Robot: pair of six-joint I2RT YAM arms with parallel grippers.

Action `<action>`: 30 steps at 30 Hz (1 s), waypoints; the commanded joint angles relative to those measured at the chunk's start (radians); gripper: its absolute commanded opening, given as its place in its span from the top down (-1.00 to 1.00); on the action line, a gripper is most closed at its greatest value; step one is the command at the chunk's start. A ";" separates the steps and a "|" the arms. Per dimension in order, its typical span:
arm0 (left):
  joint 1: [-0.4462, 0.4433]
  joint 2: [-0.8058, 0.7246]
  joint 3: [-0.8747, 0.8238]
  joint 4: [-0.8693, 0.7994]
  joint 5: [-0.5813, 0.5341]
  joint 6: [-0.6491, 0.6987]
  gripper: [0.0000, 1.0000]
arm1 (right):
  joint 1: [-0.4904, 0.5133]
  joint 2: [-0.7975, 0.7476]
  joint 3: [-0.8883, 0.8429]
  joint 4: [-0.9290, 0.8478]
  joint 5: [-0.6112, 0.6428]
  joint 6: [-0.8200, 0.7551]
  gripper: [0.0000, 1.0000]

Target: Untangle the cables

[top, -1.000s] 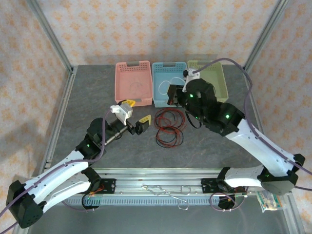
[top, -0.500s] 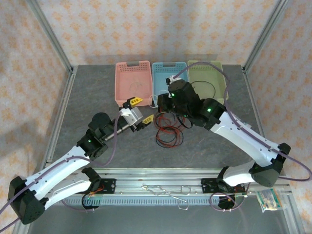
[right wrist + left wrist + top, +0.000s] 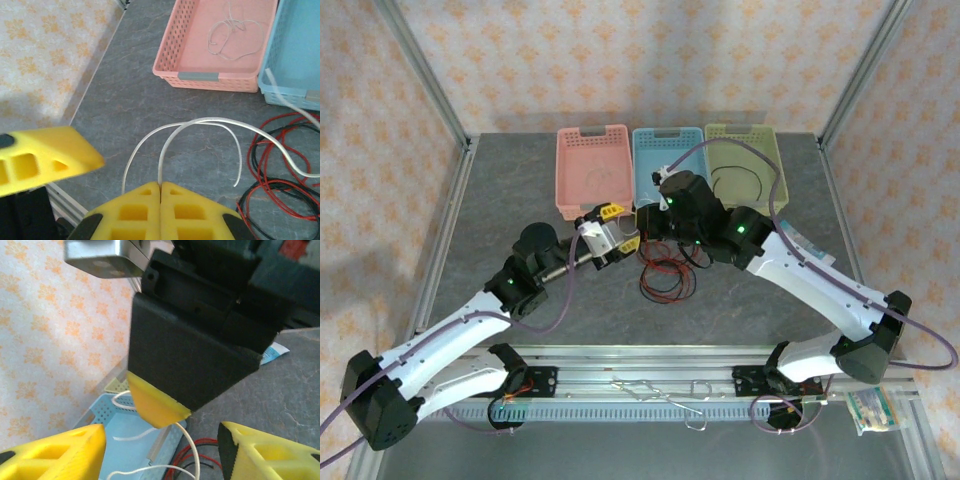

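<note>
My right gripper [image 3: 160, 186] is shut on a white cable [image 3: 200, 122] that arcs out of its pads over the table. In the top view the right gripper [image 3: 645, 218] sits just in front of the blue basket [image 3: 665, 135]. My left gripper [image 3: 160, 450] is open, and its yellow fingers [image 3: 50, 455] stand on either side of the white cable [image 3: 192, 450], right under the right gripper's tip. From above, the left gripper [image 3: 622, 228] nearly meets the right one. Red and black cables [image 3: 665, 270] lie in tangled loops on the table, just near of both grippers.
Three baskets stand in a row at the back. The pink basket [image 3: 565, 170] holds a thin pale cord [image 3: 235, 37]. The green basket [image 3: 775, 160] holds a black cable loop [image 3: 740, 180]. The arms' purple cables hang over the table, and a metal rail [image 3: 640, 380] runs along the near edge.
My left gripper has moved right toward the right gripper, its fingers narrowing. The right arm has carried the white cable left and nearer, away from the baskets.
</note>
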 commanded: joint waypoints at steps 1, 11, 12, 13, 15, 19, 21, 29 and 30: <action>-0.004 0.014 0.044 -0.018 0.037 0.020 -0.19 | 0.002 -0.040 -0.013 0.052 -0.033 0.000 1.00; -0.014 0.011 0.029 -0.003 0.007 0.012 0.31 | 0.002 -0.059 -0.015 0.061 -0.041 0.005 1.00; -0.014 0.009 0.026 -0.002 0.002 0.012 0.35 | 0.003 -0.060 -0.015 0.061 -0.038 0.006 1.00; -0.014 0.007 0.025 -0.002 -0.003 0.012 0.36 | 0.002 -0.061 -0.015 0.061 -0.039 0.006 1.00; -0.014 0.004 0.022 -0.002 -0.012 0.015 0.36 | 0.003 -0.062 -0.015 0.063 -0.038 0.007 1.00; -0.014 0.004 0.022 -0.009 -0.035 0.016 0.40 | 0.002 -0.067 -0.013 0.069 -0.051 0.006 1.00; -0.014 0.001 0.021 -0.009 -0.041 0.017 0.55 | 0.003 -0.071 -0.013 0.070 -0.050 0.006 1.00; -0.014 -0.008 0.021 -0.002 -0.046 0.012 0.94 | 0.003 -0.092 -0.023 0.079 -0.035 0.006 1.00; -0.014 -0.009 0.022 -0.001 -0.047 0.008 1.00 | 0.003 -0.097 -0.027 0.085 -0.034 0.006 1.00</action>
